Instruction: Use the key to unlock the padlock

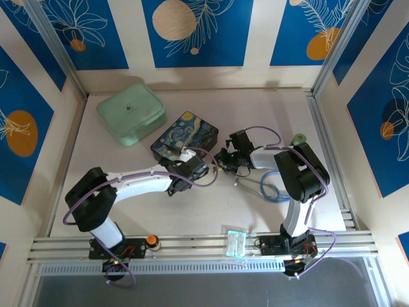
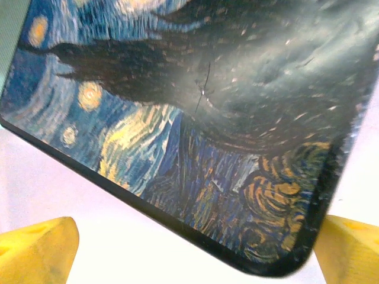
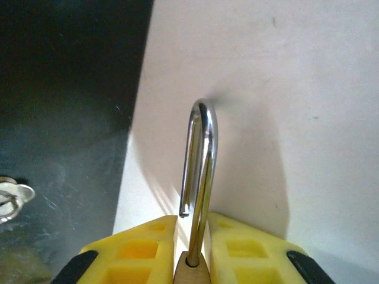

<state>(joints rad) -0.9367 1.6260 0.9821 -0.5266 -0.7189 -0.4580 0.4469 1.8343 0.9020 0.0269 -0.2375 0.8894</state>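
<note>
The padlock's brass body (image 3: 191, 271) is pinched between the yellow fingers (image 3: 142, 251) of my right gripper (image 3: 192, 223). Its silver shackle (image 3: 201, 154) stands up out of the body, and the short leg's free end hangs clear of it. In the top view my right gripper (image 1: 225, 160) sits just right of the starry-night box (image 1: 185, 135). My left gripper (image 1: 195, 167) is at the box's near corner. Its yellow fingers (image 2: 41, 248) stand wide apart, with the painted lid (image 2: 195, 124) just beyond them. The key is hidden.
A mint-green case (image 1: 132, 114) lies at the back left. A blue cable (image 1: 275, 187) with a bent silver piece (image 1: 241, 182) lies right of centre. A clear packet (image 1: 234, 242) rests on the front rail. A small silvery ring (image 3: 10, 198) sits on a dark surface.
</note>
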